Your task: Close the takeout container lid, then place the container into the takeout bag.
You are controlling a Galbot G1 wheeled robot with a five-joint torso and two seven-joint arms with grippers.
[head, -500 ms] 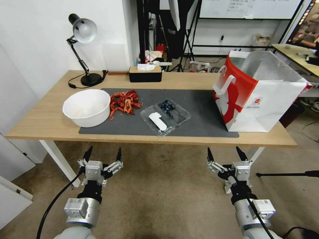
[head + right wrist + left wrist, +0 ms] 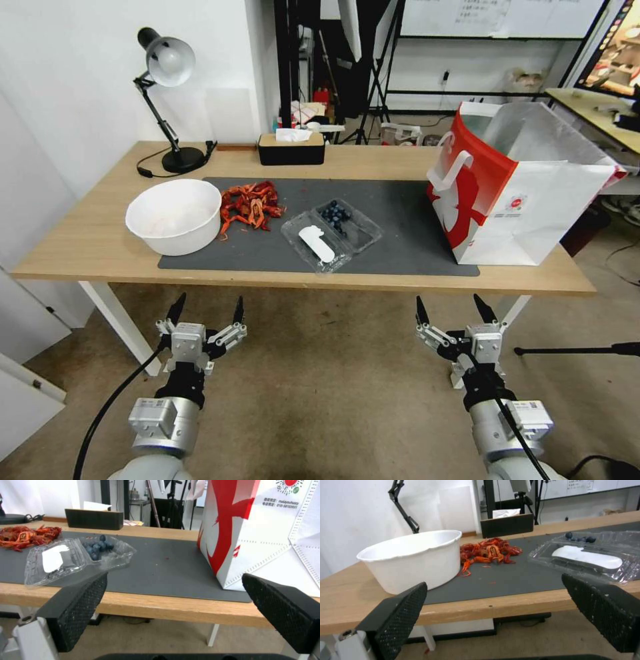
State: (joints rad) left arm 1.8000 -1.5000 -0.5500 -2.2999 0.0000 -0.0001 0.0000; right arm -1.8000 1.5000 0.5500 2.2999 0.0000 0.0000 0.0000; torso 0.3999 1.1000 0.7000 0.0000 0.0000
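I see a wooden table (image 2: pixel 80 247) with a dark mat (image 2: pixel 400 220) across its middle. The container (image 2: pixel 331 235) lies flat and open on the mat, berries in the far half, the lid (image 2: pixel 315 245) with its white sticker in the near half, close to the mat's front edge. To its left sit a pile of red crayfish (image 2: pixel 251 203) and a white bowl (image 2: pixel 174 215). The bag (image 2: pixel 517 180) stands upright and open on the mat's right end, apart from the container.

My left gripper (image 2: pixel 206 315) and right gripper (image 2: pixel 456 312) are held in front of the table's front edge, a little higher than the table top, both spread wide, gripping nothing.

Risks, as I judge them: the thin clear lid could slide or buckle when pushed, the berries could roll out, and the light paper bag could tip when the container goes in.
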